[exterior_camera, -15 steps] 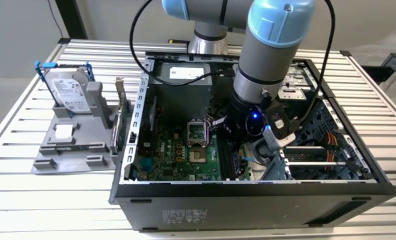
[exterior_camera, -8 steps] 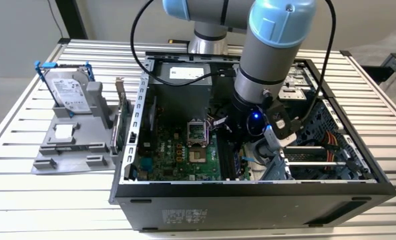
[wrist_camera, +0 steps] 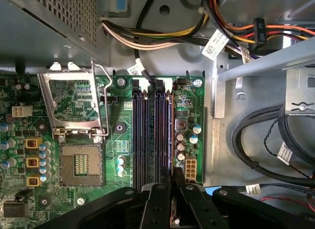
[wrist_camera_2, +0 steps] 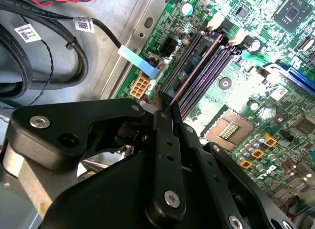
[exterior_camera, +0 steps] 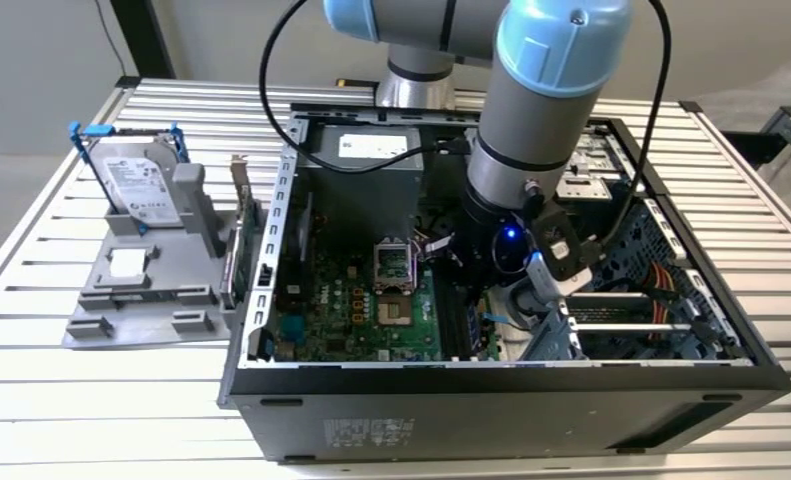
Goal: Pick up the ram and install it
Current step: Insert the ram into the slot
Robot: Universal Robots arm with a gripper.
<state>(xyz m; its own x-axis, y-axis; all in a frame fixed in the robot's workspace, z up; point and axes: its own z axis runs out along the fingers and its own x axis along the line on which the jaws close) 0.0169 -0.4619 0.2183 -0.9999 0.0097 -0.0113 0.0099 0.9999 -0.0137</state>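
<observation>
My gripper [wrist_camera_2: 165, 112] is down inside the open computer case [exterior_camera: 502, 385], over the motherboard's memory slots [wrist_camera: 147, 135]. Its black fingers [wrist_camera: 178, 182] are shut on the ram [wrist_camera_2: 194, 69], a thin stick seen edge-on. The stick runs away from the fingertips along one of the dark slots, in line with it and down in the slot or just above it. White latches [wrist_camera_2: 238, 38] stand at the slot ends. In the exterior view the gripper [exterior_camera: 482, 300] sits low in the case, beside the green board [exterior_camera: 355, 310], and the stick's blue side shows below it.
A silver hard drive [exterior_camera: 142, 185] with blue clips stands on a grey holder at the exterior view's left. The open CPU socket [wrist_camera: 81, 162] lies beside the slots. Black cables [wrist_camera: 256, 140] and a wire bundle [wrist_camera: 162, 39] crowd the case around the slots.
</observation>
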